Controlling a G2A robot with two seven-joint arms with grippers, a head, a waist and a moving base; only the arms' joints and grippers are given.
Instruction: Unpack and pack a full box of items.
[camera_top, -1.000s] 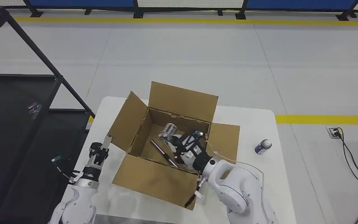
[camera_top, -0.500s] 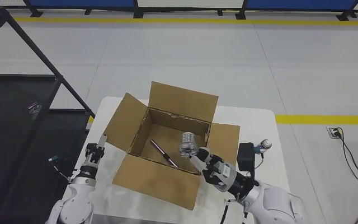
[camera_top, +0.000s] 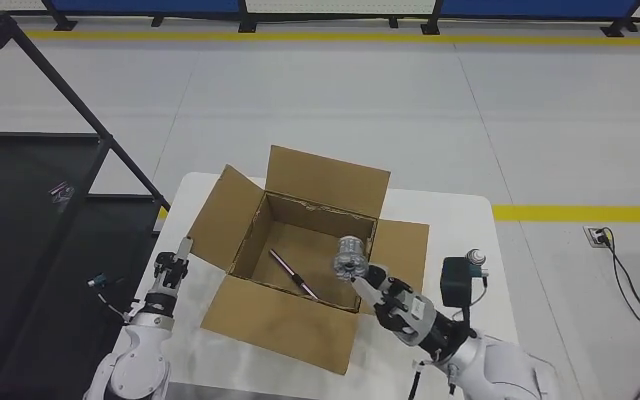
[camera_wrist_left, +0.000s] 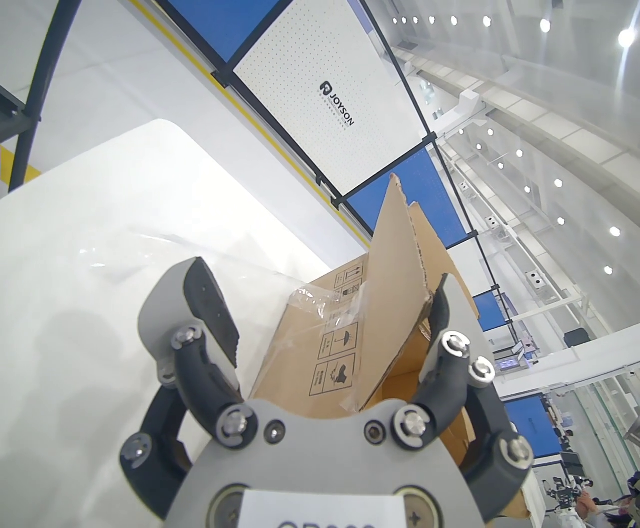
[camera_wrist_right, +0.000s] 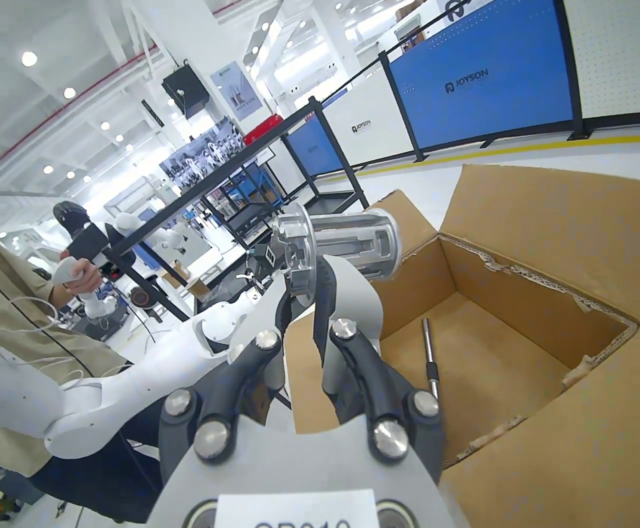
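Observation:
An open cardboard box (camera_top: 300, 215) stands on the white table (camera_top: 440, 215). On its floor lies a thin metal rod (camera_top: 292, 273) (camera_wrist_right: 430, 360). My right gripper (camera_top: 365, 278) (camera_wrist_right: 305, 285) is shut on the flange of a silver metal cylinder part (camera_top: 349, 256) (camera_wrist_right: 340, 245), held above the box's near right corner. My left gripper (camera_top: 172, 266) (camera_wrist_left: 320, 300) is open at the box's left flap (camera_wrist_left: 400, 280), one finger on each side of the flap, near the table's left edge.
A dark spray can (camera_top: 472, 262) stands on the table right of the box, behind a dark part of my right arm (camera_top: 456, 282). A black metal frame (camera_top: 90, 130) rises left of the table. Torn clear tape (camera_wrist_left: 320, 305) hangs on the box's side.
My right gripper has lifted the silver cylinder part out of the box and carried it to the right. My left gripper has barely moved.

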